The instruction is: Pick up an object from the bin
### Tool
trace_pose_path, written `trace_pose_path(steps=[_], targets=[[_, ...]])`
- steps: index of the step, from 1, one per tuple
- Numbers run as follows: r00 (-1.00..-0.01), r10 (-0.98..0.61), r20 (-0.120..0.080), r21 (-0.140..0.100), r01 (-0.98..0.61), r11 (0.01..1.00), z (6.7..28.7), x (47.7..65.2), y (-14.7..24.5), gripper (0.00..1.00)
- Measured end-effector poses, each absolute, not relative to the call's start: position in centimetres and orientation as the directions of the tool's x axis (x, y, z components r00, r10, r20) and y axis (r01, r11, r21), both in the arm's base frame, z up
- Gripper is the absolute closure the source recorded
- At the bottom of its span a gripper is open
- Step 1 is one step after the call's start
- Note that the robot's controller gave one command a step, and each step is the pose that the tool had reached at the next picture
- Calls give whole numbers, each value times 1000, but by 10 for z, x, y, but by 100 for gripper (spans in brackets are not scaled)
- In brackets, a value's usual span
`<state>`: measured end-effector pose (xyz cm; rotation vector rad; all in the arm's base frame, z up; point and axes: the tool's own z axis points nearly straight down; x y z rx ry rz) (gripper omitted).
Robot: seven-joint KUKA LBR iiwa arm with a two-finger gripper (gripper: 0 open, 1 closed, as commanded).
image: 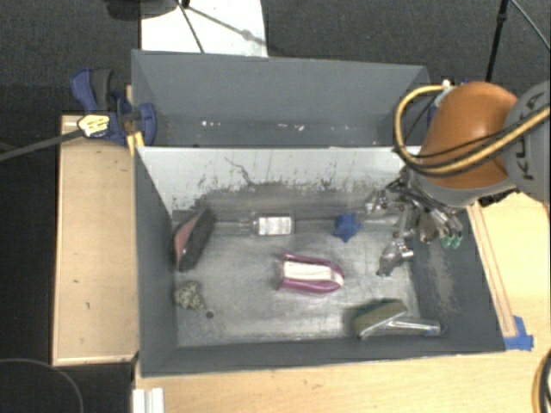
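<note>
- Camera view puts the gripper (394, 252) low on the right side of the bin (258, 101), over bare floor.
- Released or clenched: you cannot tell.
- Nearest things: a small blue piece (346, 226) to its left, and a green-grey tool (379, 317) near the front wall.
- You're likely still approaching; next, centre over one and descend.

A purple-and-white pouch (308, 275) lies flat on its side. Just beyond it a clear bottle (265, 225) lies on its side, and up to the pouch's right sits a small blue piece (346, 226). Down to its right rests an olive-and-silver tool (392, 318). Well to its left a dark-and-pink brush (191, 237) leans tilted, and a grey crumpled lump (188, 296) lies lower left.
</note>
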<state>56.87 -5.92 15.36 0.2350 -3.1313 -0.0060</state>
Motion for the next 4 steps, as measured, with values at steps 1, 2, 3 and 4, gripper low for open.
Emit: trace_pose_path(steps=[1, 2, 3, 4], targets=[[-946, -323, -1, 4, -323, 946, 139, 559, 31, 0], [-914, -407, -10, -2, -407, 914, 72, 538, 41, 0], [-912, -410, -19, -5, -410, 912, 75, 540, 42, 100], [-638, -770, -4, -4, -770, 638, 198, 532, 16, 100]])
